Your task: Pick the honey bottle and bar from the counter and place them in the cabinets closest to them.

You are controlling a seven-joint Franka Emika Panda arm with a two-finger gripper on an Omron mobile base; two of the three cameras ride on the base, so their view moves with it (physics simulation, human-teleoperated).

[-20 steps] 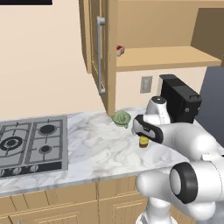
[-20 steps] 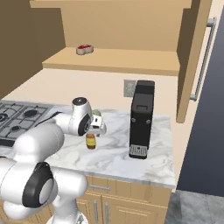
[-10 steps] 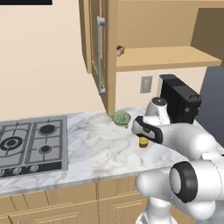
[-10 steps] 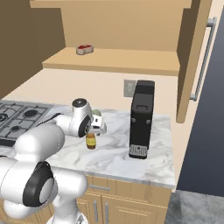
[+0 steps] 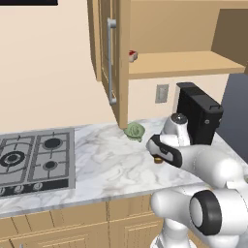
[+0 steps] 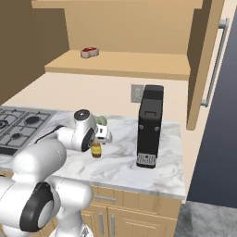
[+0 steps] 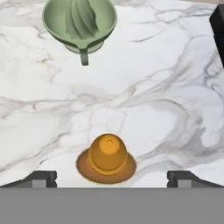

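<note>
Gripper [image 7: 112, 177] fully open, holding nothing; we see it directly above the upright honey bottle [image 7: 106, 159] on the counter [image 7: 144, 100], green juicer [image 7: 79, 22] beyond.

The honey bottle [image 7: 106, 158], amber with a rounded orange cap, stood upright mid-depth on the marble worktop [image 7: 144, 100]. The red-and-white bar [image 6: 89, 52] lay flat near the cabinet shelf's [image 6: 139, 65] back edge, left of centre

Honey bottle [image 7: 106, 158] between spread fingers [image 7: 40, 178], juicer [image 7: 79, 22] beyond
</note>
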